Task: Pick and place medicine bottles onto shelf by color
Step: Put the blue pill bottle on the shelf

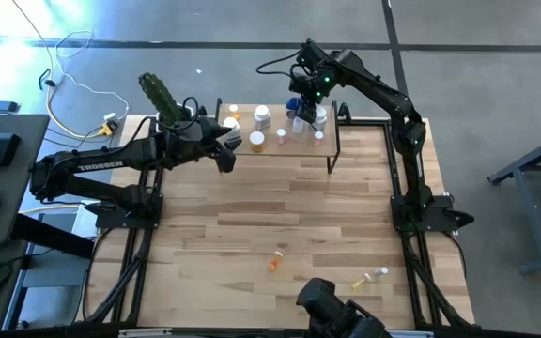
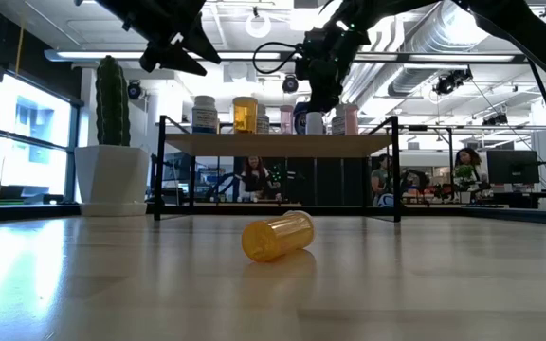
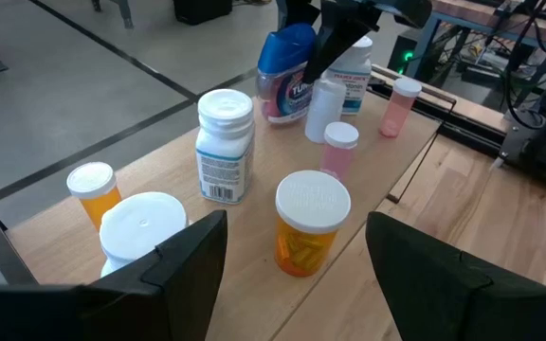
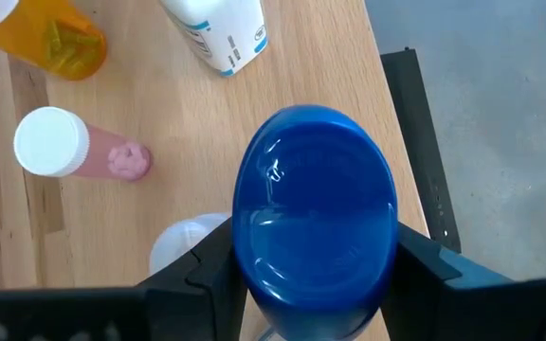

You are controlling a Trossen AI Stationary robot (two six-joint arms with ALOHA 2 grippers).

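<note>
The shelf (image 1: 289, 143) stands at the table's far edge and carries several medicine bottles. Among them are a white one (image 3: 224, 142), a white-capped orange one (image 3: 306, 223) and two pink ones (image 3: 337, 152). My right gripper (image 1: 301, 111) is above the shelf's right part, shut on the blue bottle (image 3: 282, 71). My left gripper (image 1: 228, 155) hangs open beside the shelf's left end, with nothing between its fingers. An orange bottle (image 1: 275, 260) and a yellowish one (image 1: 369, 279) lie on their sides on the table near its front edge. My right gripper pinches the blue bottle between its two fingers (image 4: 197, 275), on two opposite sides at its blue cap (image 4: 249, 237). The fingers come from above, slanting down. The bottle is upright with its base (image 3: 275, 116) at the shelf top; whether it rests there I cannot tell.
A cactus in a white pot (image 1: 158, 94) stands at the far left corner, beside the shelf. The shelf's black legs (image 2: 159, 170) reach down to the table. A camera mount (image 1: 332, 305) sits at the near edge. People show in the room beyond the table.
</note>
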